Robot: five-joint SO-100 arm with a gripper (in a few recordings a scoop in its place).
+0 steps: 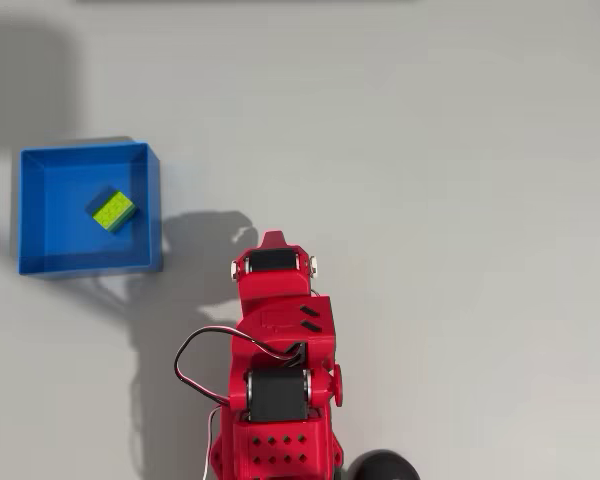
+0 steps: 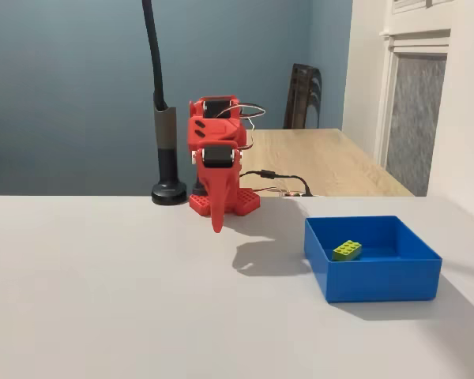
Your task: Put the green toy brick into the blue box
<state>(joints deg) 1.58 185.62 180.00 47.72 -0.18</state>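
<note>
Red gripper (image 2: pixel 218 225) is hanging point-down in front of the arm's base in the fixed view, its fingers reading as one narrow tapered tip with no gap showing between them, so it is looking closed, and nothing is sitting in its grasp. It is hovering just above the table (image 2: pixel 103 300), with its shadow falling on the grey surface beside the blue box (image 2: pixel 375 272). In the overhead view the arm (image 1: pixel 275 340) is sitting folded back over its base near the bottom middle of the picture, with the gripper (image 1: pixel 273 240) tucked at its upper end, hidden too much by the arm's own body there to judge the fingers. The blue box (image 1: pixel 40 255) is lying on the table to the upper left of the arm in the overhead view, well apart from the gripper, and to the right of the arm in the fixed view. The green toy brick (image 1: pixel 112 210) is resting inside the box on its blue floor, turned at an angle to the walls, near the middle and somewhat toward the wall nearest the arm. In the fixed view the brick (image 2: pixel 347 250) is showing its studded top above the near wall, lying flat and touching nothing but the floor. A black lamp stand (image 2: pixel 167 158) is standing just beside the arm's base.
</note>
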